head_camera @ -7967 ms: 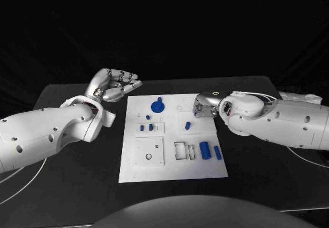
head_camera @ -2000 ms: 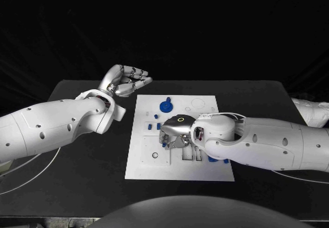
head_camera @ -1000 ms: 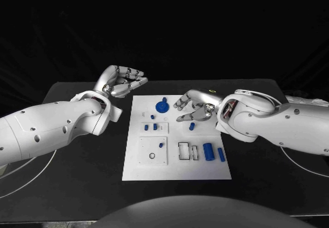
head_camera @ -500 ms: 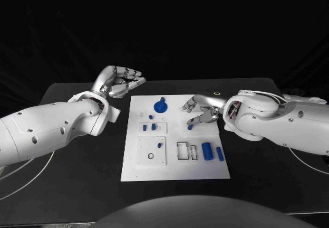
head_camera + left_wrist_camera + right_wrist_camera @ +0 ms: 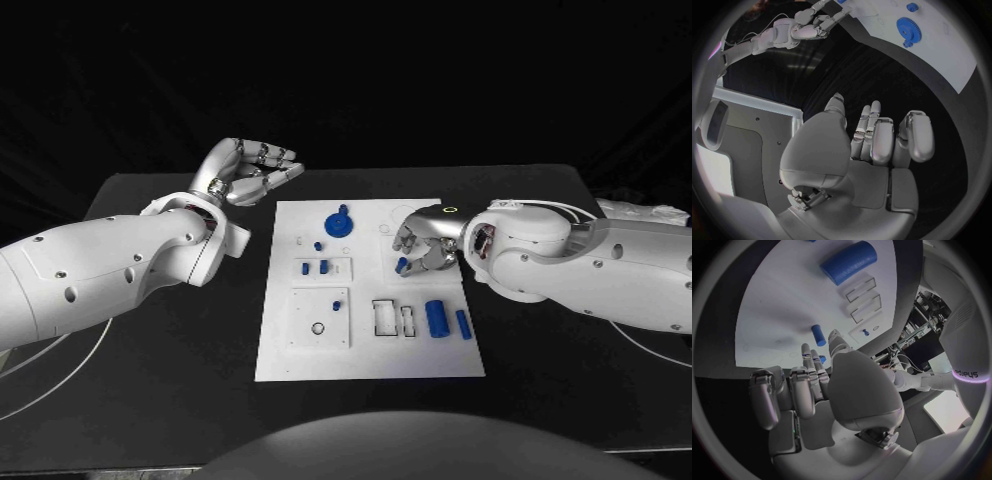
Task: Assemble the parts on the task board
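Right hand (image 5: pixel 423 243), fingers curled on nothing, hovers over small blue peg (image 5: pixel 400 265) on white task board (image 5: pixel 368 358), likely next grasp; left hand (image 5: pixel 248 172) idle, curled empty

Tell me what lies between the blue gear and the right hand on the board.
In the head view, only bare white task board with a faint circle outline separates the blue gear from the right hand.

Black table (image 5: pixel 173 330), dark backdrop.
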